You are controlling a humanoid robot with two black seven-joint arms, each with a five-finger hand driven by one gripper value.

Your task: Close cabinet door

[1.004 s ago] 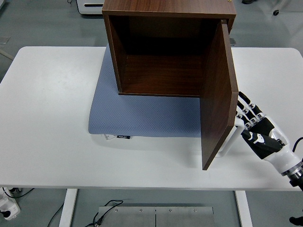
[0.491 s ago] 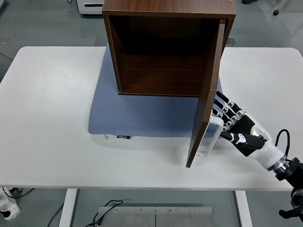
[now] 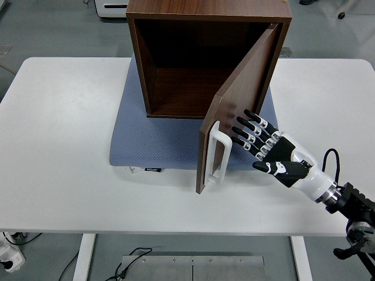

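A: Where's the cabinet door [image 3: 234, 111]?
B: I see it half open, hinged on the cabinet [image 3: 205, 35] right side, white handle [image 3: 220, 153] facing me.
A: Hand?
B: Right hand [image 3: 270, 152] fingers spread flat behind the handle, gripping nothing.

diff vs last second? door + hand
The cabinet door swung leftward toward closed, now about half shut. The right hand followed it left, flat fingers pressing the door's outer face beside the white handle, not gripping. Cabinet, blue mat and table unchanged.
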